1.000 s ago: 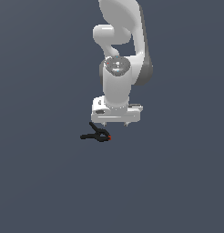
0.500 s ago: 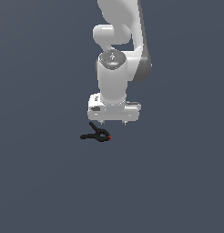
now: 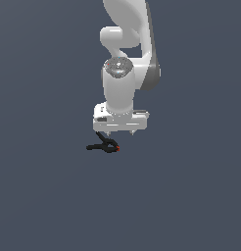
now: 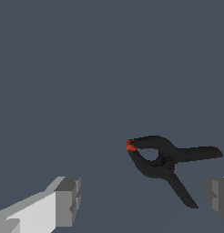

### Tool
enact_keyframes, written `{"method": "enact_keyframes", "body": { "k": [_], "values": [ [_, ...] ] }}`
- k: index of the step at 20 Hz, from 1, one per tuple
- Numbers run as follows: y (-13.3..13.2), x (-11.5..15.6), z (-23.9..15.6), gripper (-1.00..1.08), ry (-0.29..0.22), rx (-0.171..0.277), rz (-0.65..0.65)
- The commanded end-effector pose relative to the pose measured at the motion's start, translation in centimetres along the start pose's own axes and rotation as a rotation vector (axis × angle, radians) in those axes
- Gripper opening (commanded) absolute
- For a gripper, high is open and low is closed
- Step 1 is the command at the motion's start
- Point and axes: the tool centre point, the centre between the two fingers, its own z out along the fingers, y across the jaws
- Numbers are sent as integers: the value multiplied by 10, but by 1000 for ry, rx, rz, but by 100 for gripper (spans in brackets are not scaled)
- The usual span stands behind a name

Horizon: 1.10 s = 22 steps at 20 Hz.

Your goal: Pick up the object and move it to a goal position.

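Note:
The object, a small black spring clamp [image 3: 104, 145] with two thin splayed handles and an orange-red tip, lies on the dark grey floor. In the wrist view the clamp [image 4: 166, 162] sits between my two grey fingertips, nearer one of them, with nothing touching it. My gripper [image 3: 120, 134] hangs from the white arm just above the clamp and a little toward the exterior view's right. Its fingers [image 4: 68, 201] are spread wide, so it is open and holds nothing.
The white arm [image 3: 123, 73] rises straight up behind the gripper. Plain dark grey floor [image 3: 191, 196] surrounds the clamp on all sides.
The gripper has shifted slightly left, toward the clamp in the exterior view, still open. The clamp has not moved.

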Motion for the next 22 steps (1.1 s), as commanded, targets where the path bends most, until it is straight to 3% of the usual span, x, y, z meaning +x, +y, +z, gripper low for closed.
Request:
{"method": "enact_keyframes", "body": {
  "k": [1,22],
  "values": [
    [3,-1,4,100,0,-2,-37],
    [43,-14,49,100,-4,-19,-530]
  ]
}}
